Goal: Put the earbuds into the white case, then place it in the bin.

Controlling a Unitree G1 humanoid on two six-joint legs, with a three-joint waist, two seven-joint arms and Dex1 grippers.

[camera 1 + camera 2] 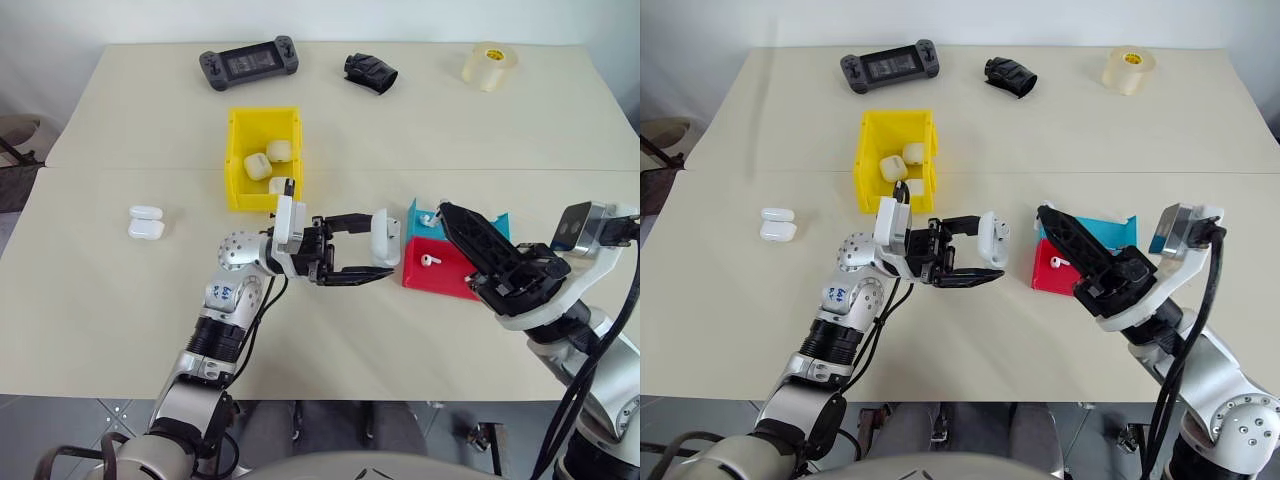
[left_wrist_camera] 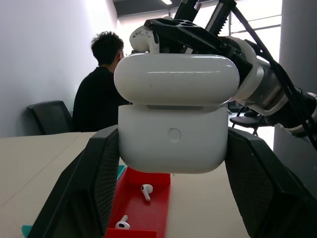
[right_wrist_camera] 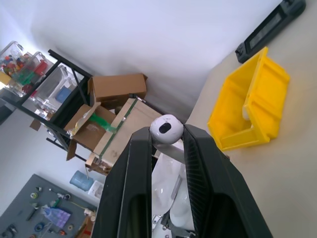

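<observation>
table (image 1: 420, 130) carries everything; far edge has a handheld console (image 1: 248, 64), a black crumpled item (image 1: 370, 72) and a tape roll (image 1: 489, 65), none relevant.

yellow bin (image 1: 262, 157) sits mid-table with a few closed cases already inside. one more case lies open well off to its left. red tray (image 1: 440, 265) and teal tray (image 1: 497, 222) sit side by side right of centre; red one holds loose earbuds, one visible at (image 1: 431, 259).

left pincer (image 1: 365, 259) is clamped on the white case (image 1: 385, 237), holding it off the table just left of the red tray. left wrist view shows the lid flipped up, cavity facing the right arm.

right pincer (image 3: 167, 134) is closed on one earbud (image 3: 167, 128), bulb end poking out between the fingertips. in the left wrist view the bud sits right at the top edge of the raised lid, not yet in the case.

judgement: step in hand is seating this bud. to do it well: keep the left arm dead still, line the stem up with its socket, clear the lid edge before going down, let go only once the bud is seated. risks: bud catching the lid, or dropping if released early. a second bud, lid closing and the bin drop still look outstanding.
</observation>
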